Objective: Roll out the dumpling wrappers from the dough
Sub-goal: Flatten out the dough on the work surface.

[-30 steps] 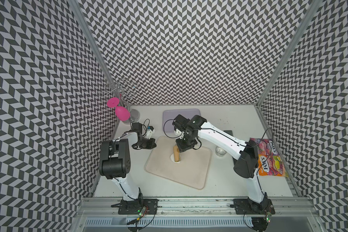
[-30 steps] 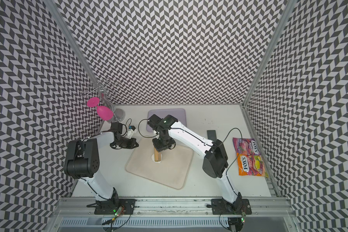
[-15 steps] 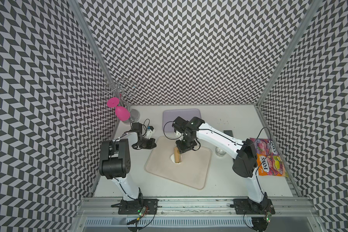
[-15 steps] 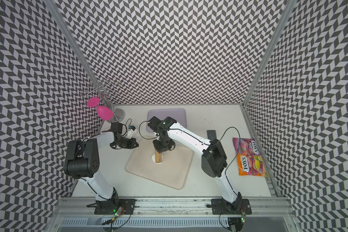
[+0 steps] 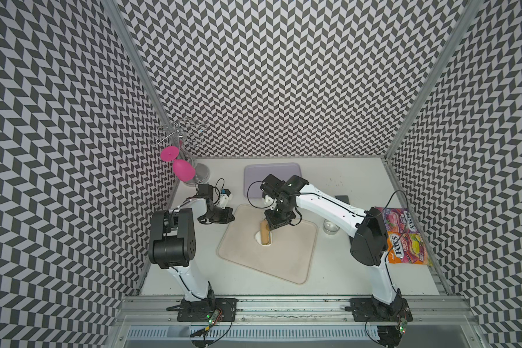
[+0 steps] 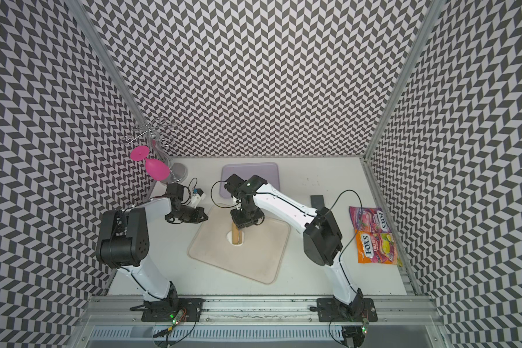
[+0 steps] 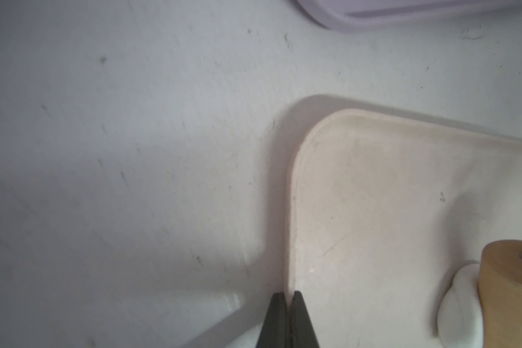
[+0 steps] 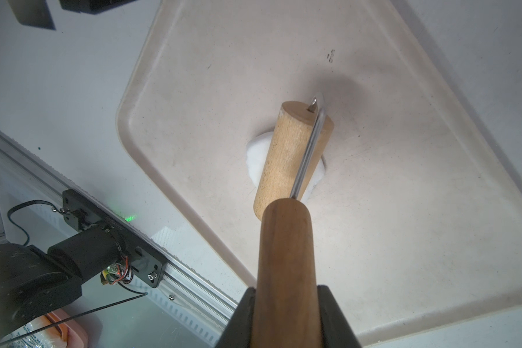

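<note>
The right arm reaches inward and angles down, its right gripper (image 8: pixel 287 304) clamped on the handle of a small light wooden roller (image 8: pixel 284 156). The roller's drum lies on the soft white dough lump (image 8: pixel 255 153) in the middle of the beige rectangular tray (image 8: pixel 193 90). The left gripper (image 7: pixel 288 298), closed and empty, sits low at the tray's rim.

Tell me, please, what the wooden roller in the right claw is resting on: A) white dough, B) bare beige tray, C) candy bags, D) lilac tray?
A: the wooden roller lies across the dough, whose white edges show on both sides of it, on the beige tray.
</note>
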You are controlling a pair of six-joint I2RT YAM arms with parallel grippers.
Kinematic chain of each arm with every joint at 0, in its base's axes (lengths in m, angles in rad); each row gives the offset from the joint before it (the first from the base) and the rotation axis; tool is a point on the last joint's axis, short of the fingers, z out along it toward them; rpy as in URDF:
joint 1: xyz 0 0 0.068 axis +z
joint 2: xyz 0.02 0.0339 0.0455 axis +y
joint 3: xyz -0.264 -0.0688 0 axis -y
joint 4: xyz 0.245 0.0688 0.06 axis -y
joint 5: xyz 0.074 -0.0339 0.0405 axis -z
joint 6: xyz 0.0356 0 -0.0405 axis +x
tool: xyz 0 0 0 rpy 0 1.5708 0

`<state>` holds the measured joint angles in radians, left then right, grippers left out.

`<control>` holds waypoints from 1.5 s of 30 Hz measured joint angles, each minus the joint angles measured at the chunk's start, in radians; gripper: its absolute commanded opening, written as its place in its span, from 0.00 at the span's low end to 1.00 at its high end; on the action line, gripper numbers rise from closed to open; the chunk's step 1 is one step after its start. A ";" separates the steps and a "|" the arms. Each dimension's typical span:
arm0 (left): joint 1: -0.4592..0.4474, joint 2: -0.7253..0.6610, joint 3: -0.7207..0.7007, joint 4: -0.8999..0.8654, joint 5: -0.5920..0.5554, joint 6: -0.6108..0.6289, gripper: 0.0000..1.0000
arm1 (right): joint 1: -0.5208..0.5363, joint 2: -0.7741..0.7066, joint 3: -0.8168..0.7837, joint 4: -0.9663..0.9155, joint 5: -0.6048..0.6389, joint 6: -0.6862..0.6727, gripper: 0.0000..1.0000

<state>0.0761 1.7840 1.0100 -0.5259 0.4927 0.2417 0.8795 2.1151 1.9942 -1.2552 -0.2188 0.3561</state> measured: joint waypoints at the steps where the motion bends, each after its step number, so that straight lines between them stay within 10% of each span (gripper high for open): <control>1: 0.000 0.000 0.000 0.000 0.000 0.000 0.00 | 0.000 0.000 0.002 -0.001 0.000 0.000 0.00; 22: 0.000 0.000 0.000 0.000 0.000 -0.001 0.00 | -0.010 -0.215 -0.149 0.056 -0.011 0.026 0.00; 45: 0.000 0.000 0.000 0.000 0.000 -0.004 0.00 | -0.120 -0.402 -0.419 0.278 -0.132 0.469 0.00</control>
<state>0.0761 1.7836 1.0100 -0.5255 0.4931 0.2375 0.7597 1.7130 1.5749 -0.9771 -0.3508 0.8249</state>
